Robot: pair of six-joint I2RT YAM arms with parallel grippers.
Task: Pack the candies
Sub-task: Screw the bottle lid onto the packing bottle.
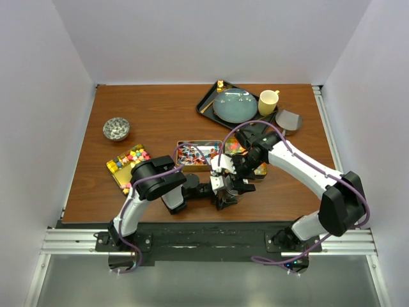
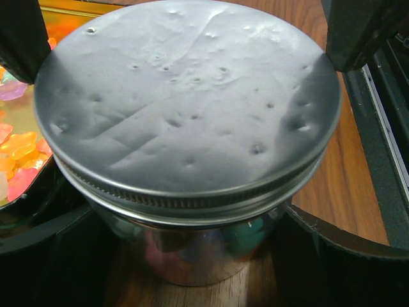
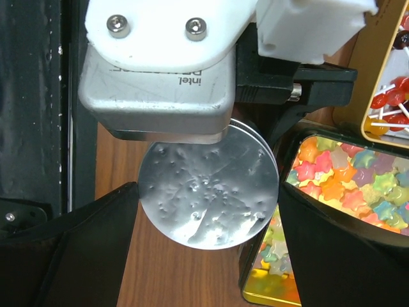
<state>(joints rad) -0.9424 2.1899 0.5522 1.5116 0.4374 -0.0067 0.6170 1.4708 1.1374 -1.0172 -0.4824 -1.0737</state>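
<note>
Left claw (image 2: 192,35) clamped wide around the glass jar (image 2: 192,249), right claw (image 3: 206,192) spread either side of its metal lid (image 2: 185,96), touching or not unclear, jar upright on the bench (image 1: 160,109), star-shaped candies (image 3: 345,173) in a gold tin (image 3: 268,291) just beside it, multicoloured candies (image 1: 130,163) well to the left.

My left arm (image 1: 137,204) comes up from its base, bends sharply at the elbow and runs its forearm low and level toward the right. My left hand (image 2: 192,29) lies on its side, its fingers (image 2: 19,38) set wide and pressed against opposite sides of the jar (image 2: 192,256). My right arm (image 1: 300,166) stretches up and to the left, then bends at the wrist above the same spot. My right hand (image 3: 208,192) points down at a slant, its fingers (image 3: 89,249) spread wide on either side of the lid (image 3: 211,217). I cannot tell whether they touch it.
</note>
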